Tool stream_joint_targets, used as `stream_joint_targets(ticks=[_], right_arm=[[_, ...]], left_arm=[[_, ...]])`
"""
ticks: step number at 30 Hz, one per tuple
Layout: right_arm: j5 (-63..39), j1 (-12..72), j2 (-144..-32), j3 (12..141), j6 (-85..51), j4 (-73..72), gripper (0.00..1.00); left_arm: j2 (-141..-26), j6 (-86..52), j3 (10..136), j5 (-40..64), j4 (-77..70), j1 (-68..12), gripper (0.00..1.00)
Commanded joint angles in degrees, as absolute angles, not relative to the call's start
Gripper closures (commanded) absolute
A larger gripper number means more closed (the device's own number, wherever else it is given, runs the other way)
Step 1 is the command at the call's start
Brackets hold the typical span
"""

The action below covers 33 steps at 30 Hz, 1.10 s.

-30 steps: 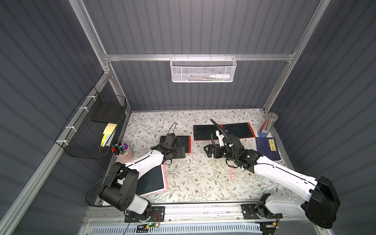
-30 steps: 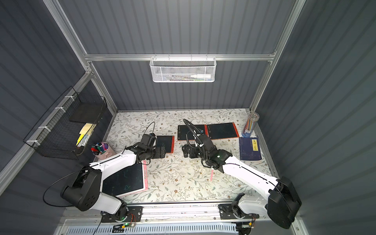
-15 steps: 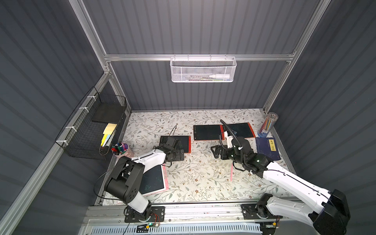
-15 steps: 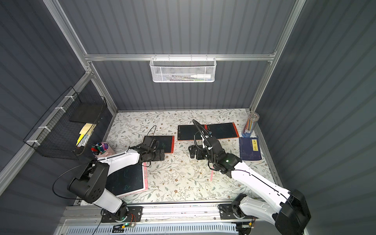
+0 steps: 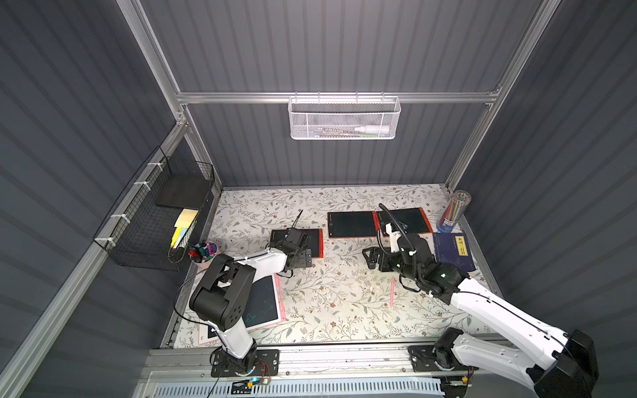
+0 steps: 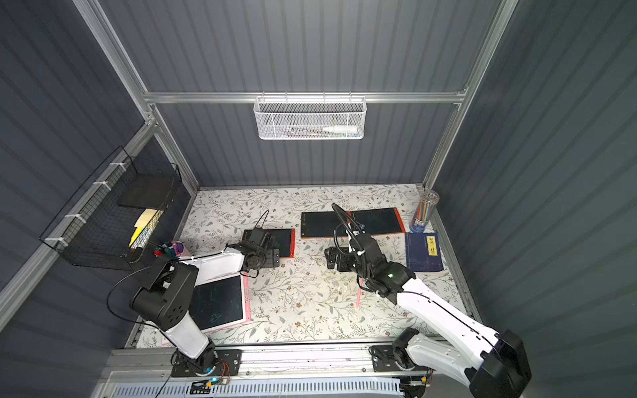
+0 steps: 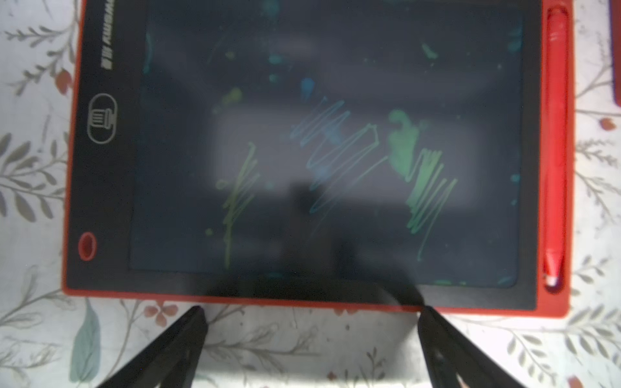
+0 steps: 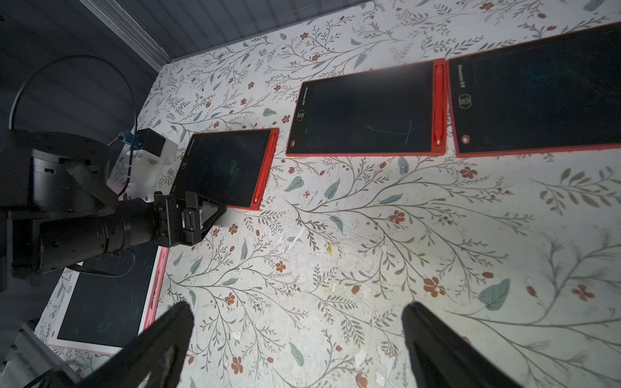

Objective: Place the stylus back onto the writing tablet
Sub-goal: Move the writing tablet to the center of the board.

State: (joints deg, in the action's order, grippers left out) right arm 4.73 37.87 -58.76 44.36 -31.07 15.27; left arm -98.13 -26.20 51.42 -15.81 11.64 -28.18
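Left gripper point(image 7: 312, 310) — jaws spread wide with nothing between them, tips at one long edge of the small red tablet point(image 7: 322, 151). Its dark screen bears green and blue scribbles, and a red stylus point(image 7: 555, 151) sits in the slot along its side. Right gripper point(image 8: 297, 307) — likewise wide and empty, poised over bare floral counter point(image 8: 336, 235), apart from the left gripper. Pink stylus point(image 5: 392, 292): lying loose on the counter just beside the right arm's wrist, on no tablet. Pink-framed tablet point(image 5: 263, 303): front of the counter, partly under the left arm, well apart from the pink stylus. Middle red tablet point(image 5: 350, 224) and end red tablet point(image 5: 410, 220): side by side toward the back wall, the middle one with a stylus in its slot in the right wrist view. Blue book point(image 5: 453, 251) and clear tube of coloured pencils point(image 5: 454, 211): beside the end red tablet. Cup of markers point(image 5: 203, 251): opposite edge of the counter. Black wire basket point(image 5: 155, 220) on the side wall; white mesh basket point(image 5: 344, 119) on the back rail.
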Motion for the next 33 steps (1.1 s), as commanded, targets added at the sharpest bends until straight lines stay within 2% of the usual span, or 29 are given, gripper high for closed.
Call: stream_joint_targets(ticks=[1, 23, 28, 33], right_arm=[[6.06, 37.37, -57.66, 44.03, -31.16, 16.76, 0.01], [5.41, 36.70, -57.30, 42.30, -31.34, 16.87, 0.01], [4.35, 36.66, -57.31, 41.56, -32.17, 17.41, 0.01], [4.11, 36.68, -57.21, 40.96, -32.45, 16.93, 0.01]], left_arm=[[-100.85, -27.16, 51.56, -16.87, 12.58, -28.47, 0.01], [-111.09, -25.58, 64.05, -20.49, 12.55, -28.47, 0.01], [-108.43, -25.88, 64.40, -19.44, 14.59, -28.48, 0.01], [-101.11, -27.07, 60.04, -16.87, 19.04, -28.56, 0.01]])
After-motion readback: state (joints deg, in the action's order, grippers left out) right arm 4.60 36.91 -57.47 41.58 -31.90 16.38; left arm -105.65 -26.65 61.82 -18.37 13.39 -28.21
